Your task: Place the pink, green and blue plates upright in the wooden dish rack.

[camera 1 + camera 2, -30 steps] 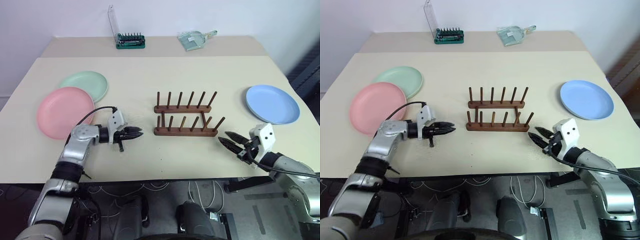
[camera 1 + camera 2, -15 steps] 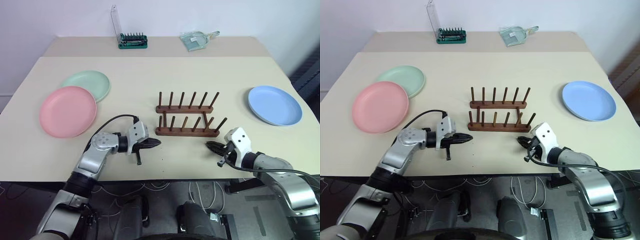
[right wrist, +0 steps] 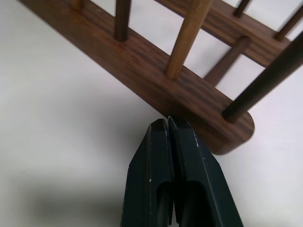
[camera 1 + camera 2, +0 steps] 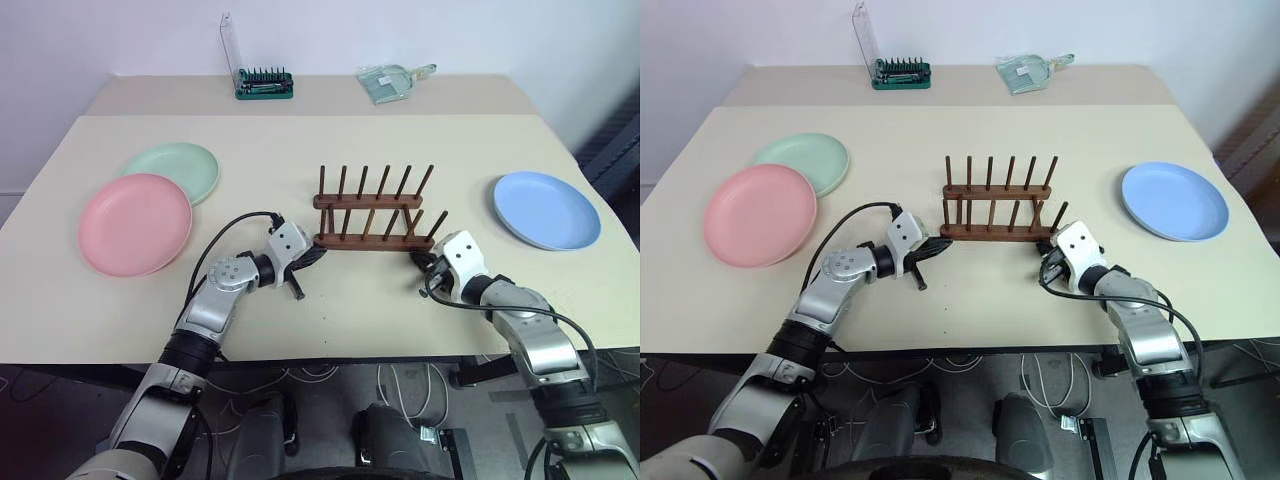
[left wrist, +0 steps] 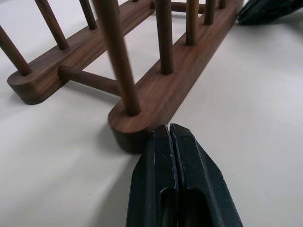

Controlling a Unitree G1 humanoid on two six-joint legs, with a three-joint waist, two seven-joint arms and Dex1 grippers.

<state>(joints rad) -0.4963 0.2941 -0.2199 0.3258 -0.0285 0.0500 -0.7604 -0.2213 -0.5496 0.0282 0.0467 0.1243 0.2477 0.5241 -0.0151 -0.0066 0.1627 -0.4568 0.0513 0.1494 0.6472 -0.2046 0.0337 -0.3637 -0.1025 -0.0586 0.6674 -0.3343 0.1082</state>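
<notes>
Rack [image 4: 375, 215] stands mid-table [image 4: 300, 140]. Left hand [image 5: 169, 135] and right hand [image 3: 168, 125], fingers pressed together and empty, touch its near rail ends. Pink plate [image 4: 134, 223] and green plate [image 4: 176, 168] lie far left, blue plate [image 4: 546, 209] right.

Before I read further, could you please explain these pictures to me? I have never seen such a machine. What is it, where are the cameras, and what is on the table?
This is a humanoid robot with two arms, each ending in a two-fingered black gripper. Two pictures come from cameras on its head, looking down over the table. Two come from cameras on its wrists, looking along the fingers. On the table lie a pink plate, a green plate and a blue plate, all flat. In the middle stands a wooden dish rack. The left gripper and right gripper are shut, holding nothing, each at one end of the rack's near rail.
</notes>
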